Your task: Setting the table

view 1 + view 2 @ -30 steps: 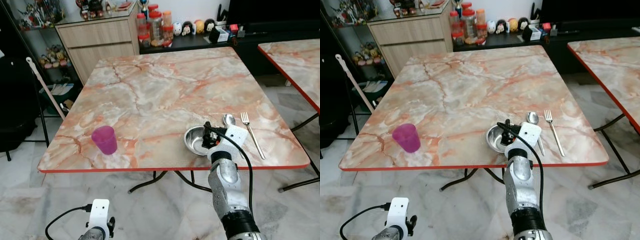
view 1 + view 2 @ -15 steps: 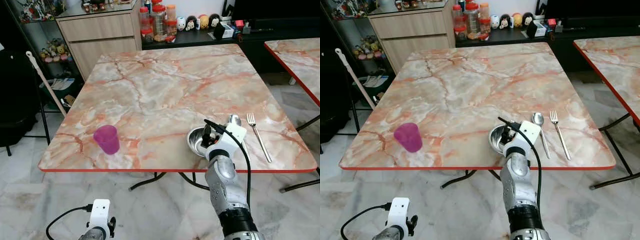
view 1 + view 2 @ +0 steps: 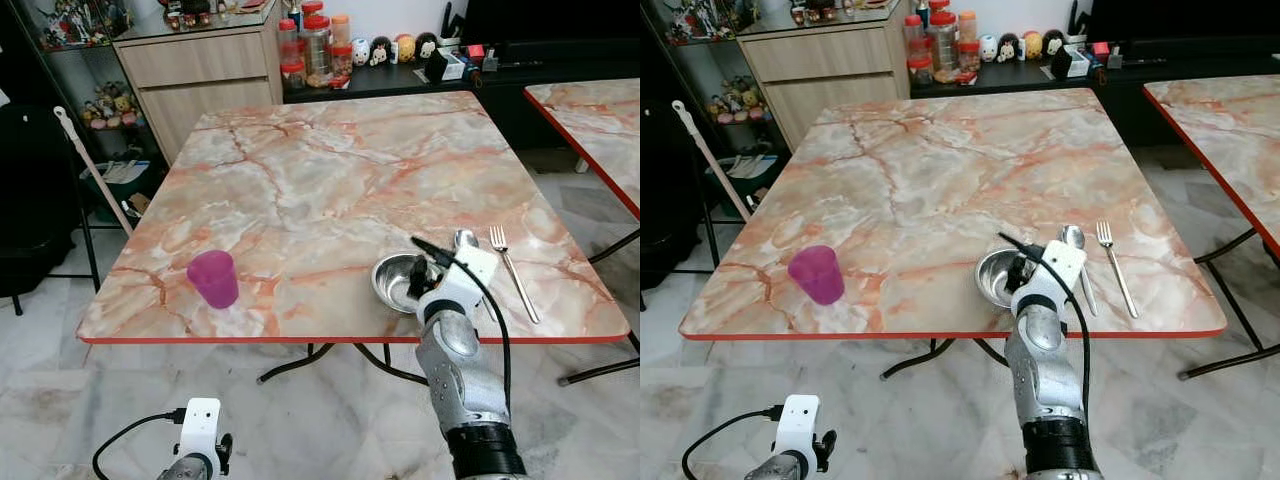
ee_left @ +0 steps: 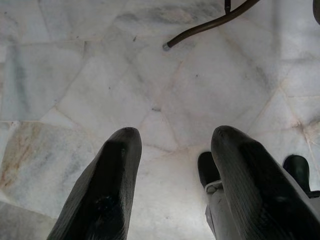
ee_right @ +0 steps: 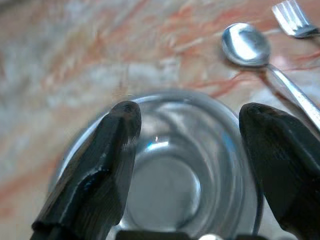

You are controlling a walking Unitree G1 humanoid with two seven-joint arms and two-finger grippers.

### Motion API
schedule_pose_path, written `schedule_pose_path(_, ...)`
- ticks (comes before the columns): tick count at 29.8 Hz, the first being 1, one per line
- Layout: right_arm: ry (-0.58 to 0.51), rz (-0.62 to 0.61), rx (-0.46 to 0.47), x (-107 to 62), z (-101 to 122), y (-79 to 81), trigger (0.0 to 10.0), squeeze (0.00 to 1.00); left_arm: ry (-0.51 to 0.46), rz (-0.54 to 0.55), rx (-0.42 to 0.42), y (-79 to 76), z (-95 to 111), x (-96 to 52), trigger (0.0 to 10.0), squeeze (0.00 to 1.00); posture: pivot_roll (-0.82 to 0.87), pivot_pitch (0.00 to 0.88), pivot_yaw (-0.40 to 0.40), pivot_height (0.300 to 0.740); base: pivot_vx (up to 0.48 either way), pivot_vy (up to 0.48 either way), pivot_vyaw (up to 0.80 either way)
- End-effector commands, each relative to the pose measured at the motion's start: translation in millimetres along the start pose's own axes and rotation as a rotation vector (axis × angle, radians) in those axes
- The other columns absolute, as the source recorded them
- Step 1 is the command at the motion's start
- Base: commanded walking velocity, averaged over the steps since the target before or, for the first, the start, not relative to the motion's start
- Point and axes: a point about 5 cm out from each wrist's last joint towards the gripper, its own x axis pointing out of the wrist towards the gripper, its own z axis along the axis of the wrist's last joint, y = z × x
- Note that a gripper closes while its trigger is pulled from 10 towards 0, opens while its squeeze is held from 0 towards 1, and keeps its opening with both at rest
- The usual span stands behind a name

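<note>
A small steel bowl (image 3: 393, 281) sits near the front edge of the marble table (image 3: 330, 180). A spoon (image 3: 463, 240) and a fork (image 3: 512, 268) lie just to its right. A purple cup (image 3: 213, 278) stands upright at the front left. My right gripper (image 5: 192, 112) is open just above the bowl (image 5: 165, 185), one black finger on each side of the rim; the spoon (image 5: 247, 45) and the fork tines (image 5: 295, 17) lie beyond it. My left gripper (image 4: 175, 142) hangs low, open and empty, over the floor.
A second marble table (image 3: 590, 120) stands to the right with a gap between. A wooden cabinet (image 3: 200, 75) and a shelf of jars (image 3: 318, 45) are behind. A mop handle (image 3: 92, 170) leans at the left. Table legs (image 4: 210, 22) curve over the marble floor.
The whole view has shifted slightly, so the camera moved. My right gripper stays at the bowl, leaning a little to the right. The cup, spoon and fork have not moved.
</note>
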Motion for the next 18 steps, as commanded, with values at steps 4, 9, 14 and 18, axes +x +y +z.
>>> schedule_pose_path(4,0.011,0.138,-0.158,1.1,8,7.1,10.0,0.0,-0.012,0.0,0.004,0.3,2,0.1,10.0,0.0,-0.02,0.015,0.081,0.74,0.0,0.0,0.0)
schedule_pose_path(9,-0.004,0.165,-0.28,-2.7,28,-4.6,10.0,0.0,-0.02,0.0,-0.002,0.0,3,0.2,10.0,0.0,-0.02,0.015,0.079,0.74,0.0,0.0,0.0)
schedule_pose_path(14,-0.042,0.185,-0.333,-11.2,45,-11.9,10.0,0.0,-0.025,0.003,-0.007,0.5,3,0.1,10.0,0.0,-0.03,0.024,0.072,0.74,0.0,0.0,0.0)
schedule_pose_path(18,-0.038,0.188,-0.389,-20.2,51,-18.1,10.0,0.0,-0.026,0.004,-0.01,0.9,2,-0.3,10.0,0.0,-0.04,0.028,0.069,0.74,0.0,0.0,0.0)
